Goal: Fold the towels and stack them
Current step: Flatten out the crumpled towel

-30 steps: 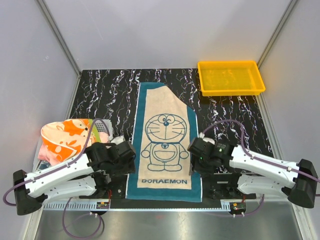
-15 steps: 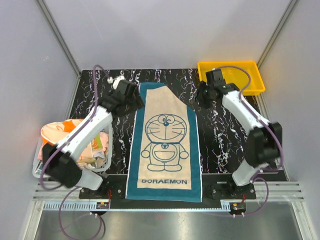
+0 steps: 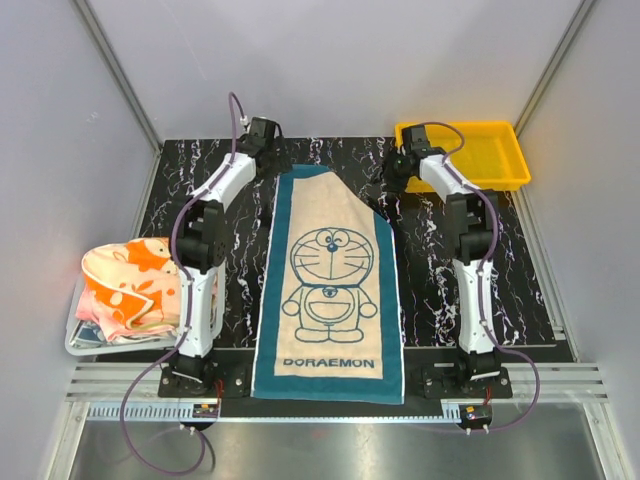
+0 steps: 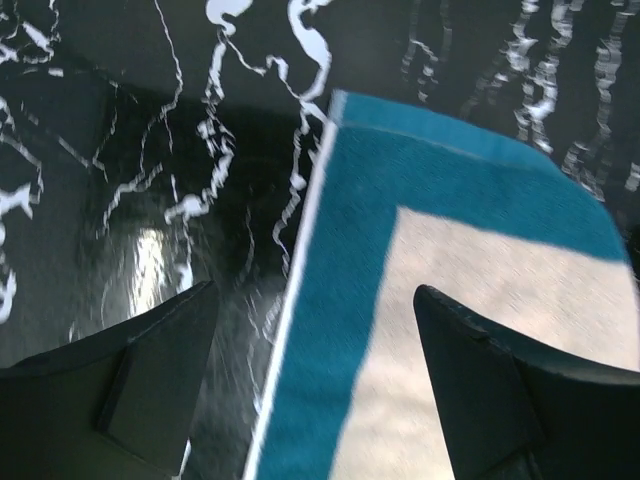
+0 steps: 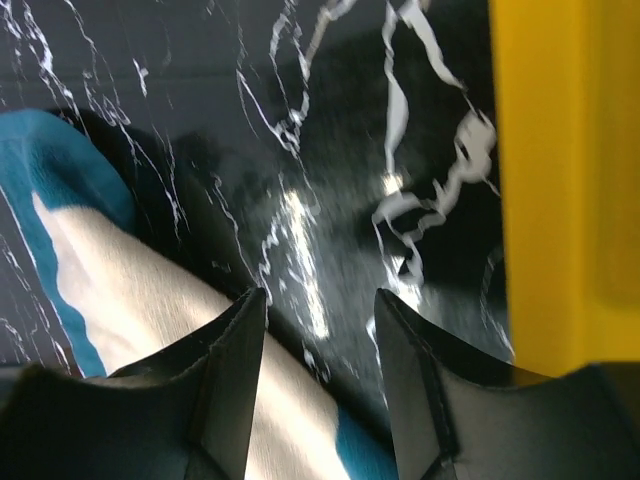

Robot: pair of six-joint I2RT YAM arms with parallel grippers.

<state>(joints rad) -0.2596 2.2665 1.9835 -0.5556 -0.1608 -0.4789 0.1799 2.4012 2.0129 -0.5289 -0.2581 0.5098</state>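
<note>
teal towel (image 3: 328, 290) flat, lengthwise mid-bench (image 3: 190, 190) | soft, limp, light; I'd pinch its far corners | left pincer (image 4: 315, 292) spread wide, straddling far-left edge | right pincer (image 5: 320, 297) spread, empty, over slanted far-right edge, beside yellow tray (image 3: 462, 184)

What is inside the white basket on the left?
A bunched orange-and-cream towel sits on top, heaped above the rim of the basket. Whatever lies deeper is covered by it and cannot be seen.
</note>
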